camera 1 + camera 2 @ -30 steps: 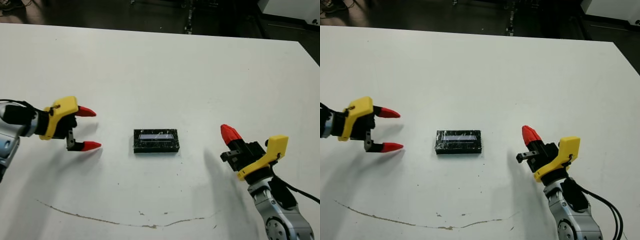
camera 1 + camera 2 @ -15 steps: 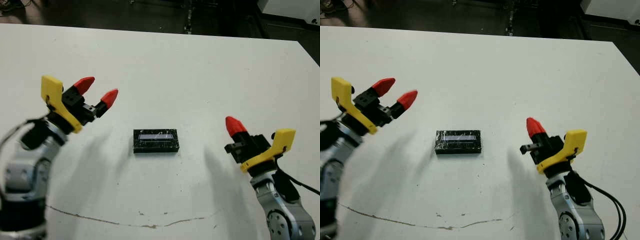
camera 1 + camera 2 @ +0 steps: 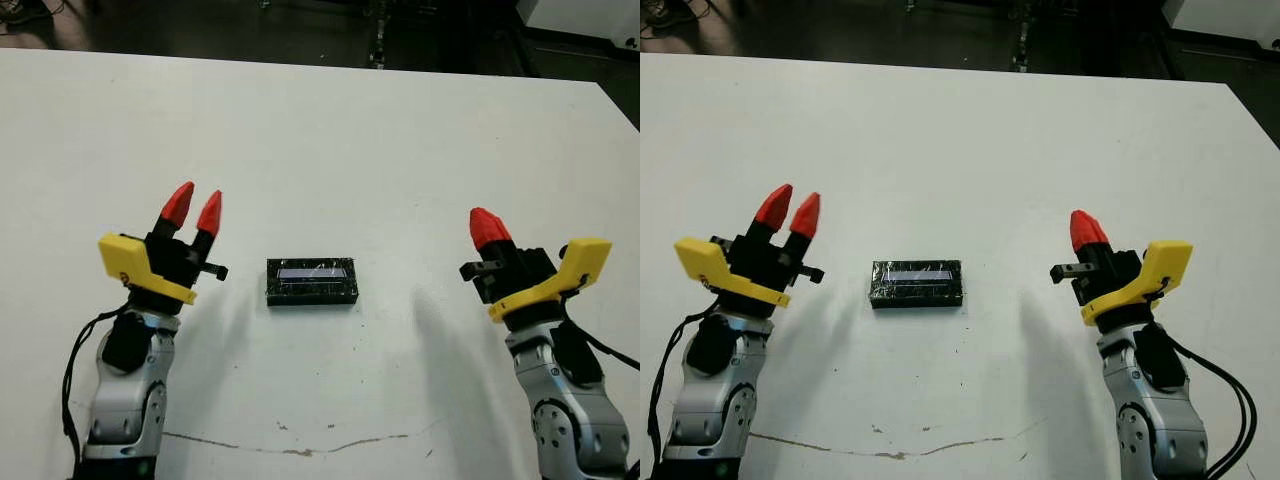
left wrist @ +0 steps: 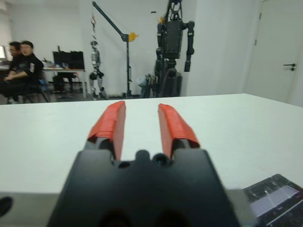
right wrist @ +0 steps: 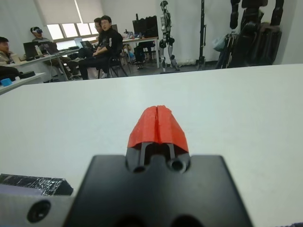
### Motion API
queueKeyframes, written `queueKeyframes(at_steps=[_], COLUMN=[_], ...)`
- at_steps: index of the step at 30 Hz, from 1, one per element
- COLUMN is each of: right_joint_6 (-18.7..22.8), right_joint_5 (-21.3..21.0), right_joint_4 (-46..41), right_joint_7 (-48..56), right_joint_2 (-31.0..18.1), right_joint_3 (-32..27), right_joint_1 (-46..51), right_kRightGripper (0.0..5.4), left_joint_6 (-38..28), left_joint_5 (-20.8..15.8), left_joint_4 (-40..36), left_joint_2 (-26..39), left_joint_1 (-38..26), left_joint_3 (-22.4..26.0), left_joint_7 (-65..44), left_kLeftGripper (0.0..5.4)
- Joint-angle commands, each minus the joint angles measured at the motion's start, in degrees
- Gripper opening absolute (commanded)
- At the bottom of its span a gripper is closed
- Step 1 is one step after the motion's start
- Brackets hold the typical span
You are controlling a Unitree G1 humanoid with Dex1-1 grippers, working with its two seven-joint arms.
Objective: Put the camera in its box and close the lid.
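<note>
The lid (image 3: pixel 312 281), a glossy black marbled rectangle with a pale strip along its top, lies flat on the closed box in the middle of the white table (image 3: pixel 330 130). The camera is hidden. My left gripper (image 3: pixel 195 207) hovers to the left of the lid, pointing away from me, its red fingers (image 4: pixel 110 124) a little apart and holding nothing. To the right of the lid my right gripper (image 3: pixel 487 228) also points away, its fingers (image 5: pixel 157 124) pressed together and holding nothing. A corner of the lid (image 4: pixel 277 198) shows in the left wrist view, and its edge (image 5: pixel 33 184) in the right wrist view.
A thin brownish line (image 3: pixel 250 445) runs across the table near its front. The table's far edge (image 3: pixel 300 62) meets a dark floor. Beyond the table, people (image 5: pixel 102 38) sit at desks and a humanoid robot (image 4: pixel 173 42) hangs on a stand.
My left arm has swung from pointing sideways toward the lid to pointing away from me, and its fingers have drawn closer together. The right gripper has shifted slightly right and farther away. The lid has stayed put.
</note>
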Motion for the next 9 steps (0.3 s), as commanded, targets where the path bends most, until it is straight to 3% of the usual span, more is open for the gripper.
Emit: queueKeyframes(at_steps=[1,7,9], right_joint_6=[-0.99,-1.03,-0.90], right_joint_5=[-0.71,-1.29,-1.51], right_joint_4=[0.74,0.71,0.56], right_joint_7=[-0.57,-0.59,-0.67], right_joint_2=[0.35,0.70,0.88], right_joint_3=[-0.35,-0.02,0.01], right_joint_1=[-0.13,0.02,0.14], right_kRightGripper=[0.00,0.00,0.00], left_joint_6=[-1.13,-1.04,-1.18], left_joint_5=[-0.24,-0.78,-0.95], left_joint_4=[0.19,-0.14,-0.26], left_joint_2=[0.18,0.54,0.60], left_joint_1=[0.84,0.63,0.53], left_joint_3=[0.37,0.49,0.41], left_joint_7=[0.86,1.42,1.38], left_kLeftGripper=[0.89,0.00,0.00])
